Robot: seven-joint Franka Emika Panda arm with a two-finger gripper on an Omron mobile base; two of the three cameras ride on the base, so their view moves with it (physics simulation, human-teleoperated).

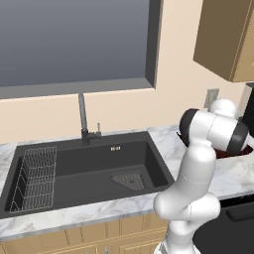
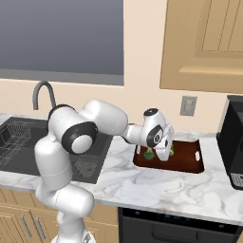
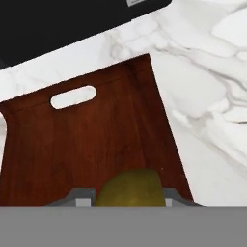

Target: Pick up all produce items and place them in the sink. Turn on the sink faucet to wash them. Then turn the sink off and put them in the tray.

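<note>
Holding the lime-green fruit point(image 3: 129, 188) over the tray point(image 3: 72, 140), fingers point(image 2: 160, 154) closed on it; no readable writing.

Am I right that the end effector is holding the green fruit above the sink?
Not quite. The end effector does hold the green fruit, but above the tray, not the sink. The hand view shows the reddish-brown tray beneath it.

Lime-green fruit point(image 3: 129, 188) cut off at the bottom edge, tray point(image 2: 187, 161) partly behind the tool point(image 2: 161, 154).
</note>
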